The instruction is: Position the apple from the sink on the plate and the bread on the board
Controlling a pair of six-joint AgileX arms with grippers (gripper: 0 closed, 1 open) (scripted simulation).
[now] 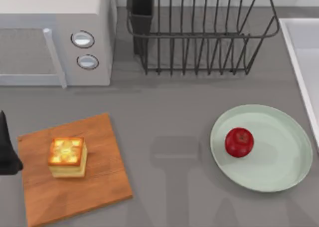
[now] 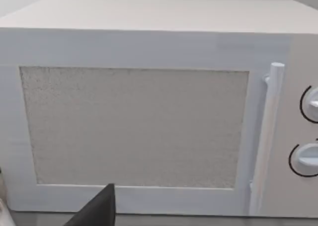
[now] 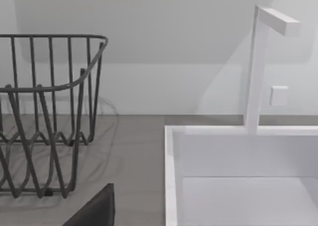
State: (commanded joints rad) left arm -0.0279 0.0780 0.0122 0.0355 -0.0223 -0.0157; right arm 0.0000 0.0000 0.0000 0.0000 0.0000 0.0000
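The red apple [image 1: 239, 142] rests on the mint-green plate [image 1: 279, 172] at the table's right, left of the plate's centre. On the wooden board [image 1: 89, 192] at the left sits the bread [image 1: 67, 157], toasted side up. My left gripper [image 1: 7, 152] is a dark shape at the table's left edge, just beside the board and apart from the bread. The white sink [image 1: 301, 57] lies at the far right; its rim [image 3: 171, 176] and bare basin appear in the right wrist view, with a dark part of my right gripper [image 3: 97, 211] low in front.
A white microwave [image 1: 55, 37] with two round knobs stands at the back left and faces the left wrist camera [image 2: 149, 112]. A dark wire dish rack [image 1: 199, 32] stands at the back middle. A white faucet [image 3: 258, 62] rises behind the sink.
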